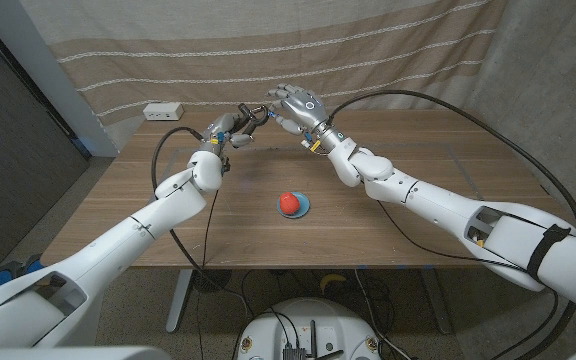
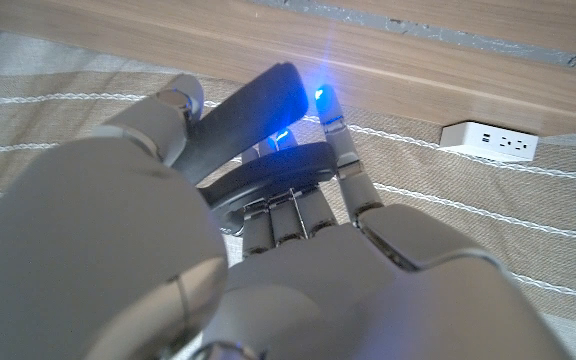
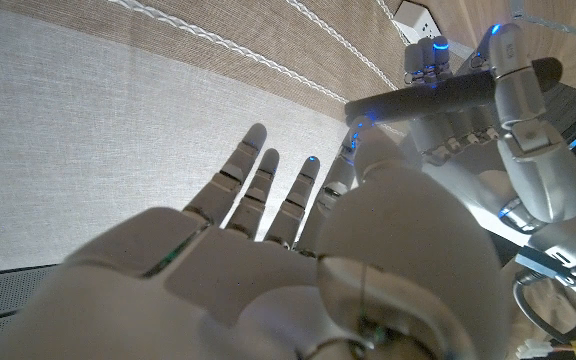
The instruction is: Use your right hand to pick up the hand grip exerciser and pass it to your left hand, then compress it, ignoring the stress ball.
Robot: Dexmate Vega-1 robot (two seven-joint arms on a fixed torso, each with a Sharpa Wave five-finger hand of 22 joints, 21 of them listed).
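Note:
The hand grip exerciser [image 1: 249,117], black-handled, is up in the air over the far middle of the table. My left hand [image 1: 227,131] grips it; in the left wrist view its fingers [image 2: 173,110] wrap the two black handles [image 2: 268,100]. My right hand [image 1: 298,106] hovers just to the right of it with fingers spread, thumb and index finger still pinching its end. In the right wrist view my right hand [image 3: 298,250] stretches toward the curtain, while the left hand's fingers [image 3: 516,70] clasp the black handle [image 3: 438,95] beside it. The red stress ball [image 1: 290,201] lies mid-table.
The stress ball sits on a small blue disc [image 1: 302,209] on the wooden table [image 1: 418,205]. A white power strip [image 1: 163,111] lies at the far left edge, against the striped curtain. Black cables loop from both arms over the table.

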